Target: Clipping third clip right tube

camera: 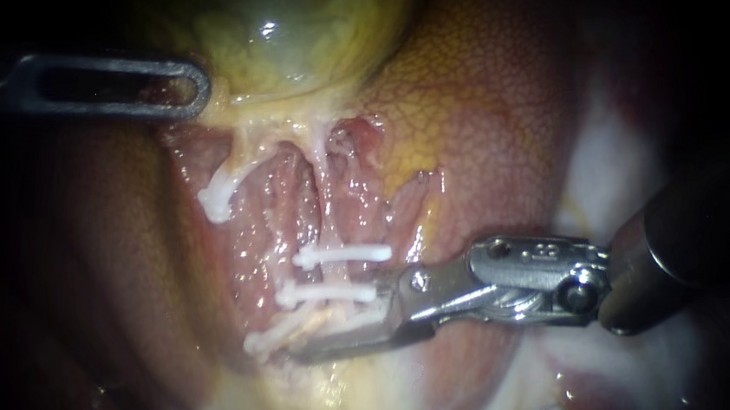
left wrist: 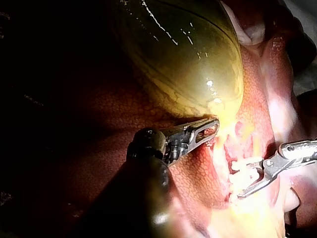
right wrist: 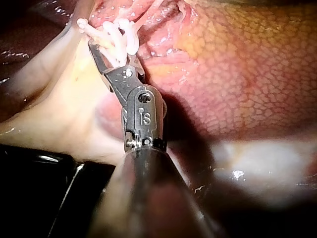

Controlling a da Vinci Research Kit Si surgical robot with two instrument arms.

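Right instrument (camera: 306, 336) sat low, jaws open, holding a still-open white clip (camera: 267, 336) at the right tube (camera: 333, 273), just beneath two clips (camera: 343, 254) already on it, left instrument (camera: 198, 89) up top, jaws apparently pinching the gallbladder (camera: 299, 28) at its lower edge, liver (camera: 497, 116) glistened alongside.

Bright light at centre; deep shadow round the edges; wet glare on gallbladder (camera: 267, 32)
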